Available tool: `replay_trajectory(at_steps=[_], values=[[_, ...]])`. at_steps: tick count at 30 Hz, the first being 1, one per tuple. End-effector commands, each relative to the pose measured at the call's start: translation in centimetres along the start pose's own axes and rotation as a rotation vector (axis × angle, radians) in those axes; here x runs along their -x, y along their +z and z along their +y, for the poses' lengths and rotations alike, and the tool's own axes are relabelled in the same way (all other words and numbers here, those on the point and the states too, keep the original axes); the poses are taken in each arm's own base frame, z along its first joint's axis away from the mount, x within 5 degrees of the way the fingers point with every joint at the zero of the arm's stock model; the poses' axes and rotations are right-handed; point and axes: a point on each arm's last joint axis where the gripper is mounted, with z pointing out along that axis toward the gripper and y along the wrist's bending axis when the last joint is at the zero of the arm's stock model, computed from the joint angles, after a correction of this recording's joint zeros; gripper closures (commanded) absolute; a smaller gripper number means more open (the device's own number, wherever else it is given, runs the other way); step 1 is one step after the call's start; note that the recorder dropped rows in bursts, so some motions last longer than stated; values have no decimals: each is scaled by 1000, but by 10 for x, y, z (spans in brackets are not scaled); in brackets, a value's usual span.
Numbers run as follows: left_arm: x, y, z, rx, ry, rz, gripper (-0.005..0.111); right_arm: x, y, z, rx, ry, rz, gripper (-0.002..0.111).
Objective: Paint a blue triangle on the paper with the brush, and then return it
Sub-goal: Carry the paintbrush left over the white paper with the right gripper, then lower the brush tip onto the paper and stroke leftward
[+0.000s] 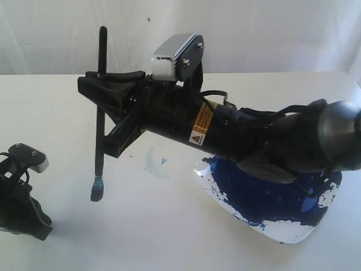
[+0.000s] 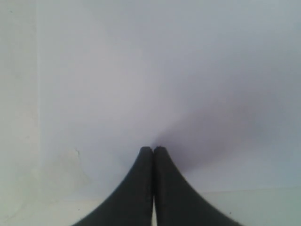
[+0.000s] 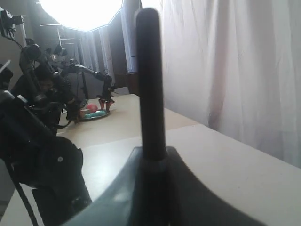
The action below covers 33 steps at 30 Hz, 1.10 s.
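Long black-handled brush [image 1: 99,164] with blue tip upright, left of centre, clamped in right tool [image 1: 104,113].
Tip low over off-white paper [image 1: 141,226] on desk [image 1: 34,96]; lower gently, keep handle vertical, light pressure, drag three joined strokes; left tool [image 2: 153,149] pinched together, empty, lower left.

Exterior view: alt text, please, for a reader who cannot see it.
The right end effector holds the brush upright, blue-stained tip down near the white work surface. Under its arm sits a white tray pooled with dark blue paint; a pale-blue smudge lies between them.
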Motion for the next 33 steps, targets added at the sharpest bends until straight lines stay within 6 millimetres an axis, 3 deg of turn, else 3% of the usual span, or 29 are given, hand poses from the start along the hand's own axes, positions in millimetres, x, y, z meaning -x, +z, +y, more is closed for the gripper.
replay_trajectory(at_steps=[1,14,24,33], values=[[-2,1,-2,-15,-8,8,107,-13,9,-4,2,15,7,108],[-2,1,-2,-15,-8,8,107,-28,14,-10,-8,4,39,108],[-2,1,-2,-15,-8,8,107,-28,14,-10,-6,3,39,108],[-2,1,-2,-15,-8,8,107,-28,19,-1,27,15,28,108]])
